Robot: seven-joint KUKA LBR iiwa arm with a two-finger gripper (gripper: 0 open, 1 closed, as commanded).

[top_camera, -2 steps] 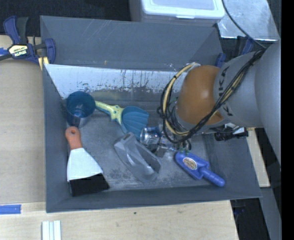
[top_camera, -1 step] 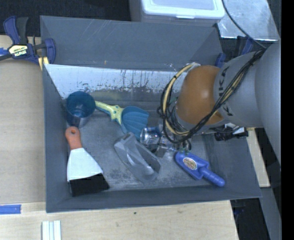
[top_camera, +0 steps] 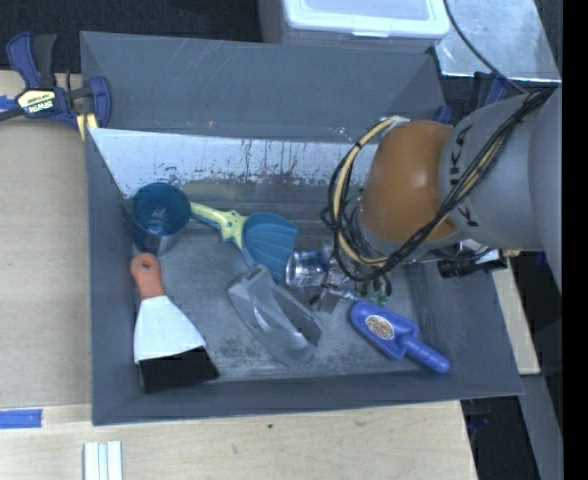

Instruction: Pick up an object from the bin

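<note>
My gripper point(top_camera: 314, 273) is low in the middle of the bin, its metal body showing under the arm's orange cover. Right below it lies a grey flat tool point(top_camera: 272, 313), slanting toward the bin's front. A blue scoop with a yellow-green handle point(top_camera: 257, 235) lies just to the gripper's left. A blue scoop with a round label point(top_camera: 394, 335) lies to its lower right.
A dark blue cup point(top_camera: 158, 215) stands in the far-left corner. A white scraper with an orange handle and a black edge point(top_camera: 164, 328) lies along the left wall. The arm with its cables covers the bin's right side.
</note>
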